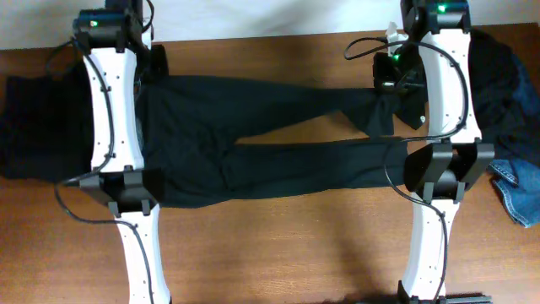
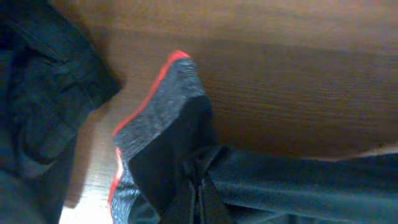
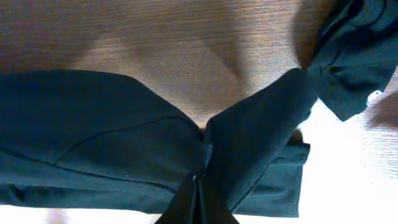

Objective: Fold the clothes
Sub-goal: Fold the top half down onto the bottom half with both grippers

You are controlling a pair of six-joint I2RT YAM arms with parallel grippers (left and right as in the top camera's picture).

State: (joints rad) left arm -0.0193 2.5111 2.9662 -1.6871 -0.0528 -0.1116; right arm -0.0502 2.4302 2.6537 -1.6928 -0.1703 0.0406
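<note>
Trousers (image 1: 270, 143), black, lie stretched across the table (image 1: 278, 245). The left tool (image 2: 199, 196) is clamped on their fabric beside a red-and-grey band (image 2: 168, 93), the right tool (image 3: 199, 199) on a leg end. A dark heap (image 1: 34, 127) crowds the left edge. Dark cloth (image 1: 506, 76) and blue jeans (image 1: 519, 190) crowd the right.

A wooden table (image 1: 278, 245) bears spread black trousers (image 1: 278, 143), dark garments (image 1: 34, 127) at both ends, blue jeans (image 1: 519, 194).

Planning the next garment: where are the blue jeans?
In the overhead view, the blue jeans lie at the far right, just beyond the right arm, next to the dark clothes pile.
</note>
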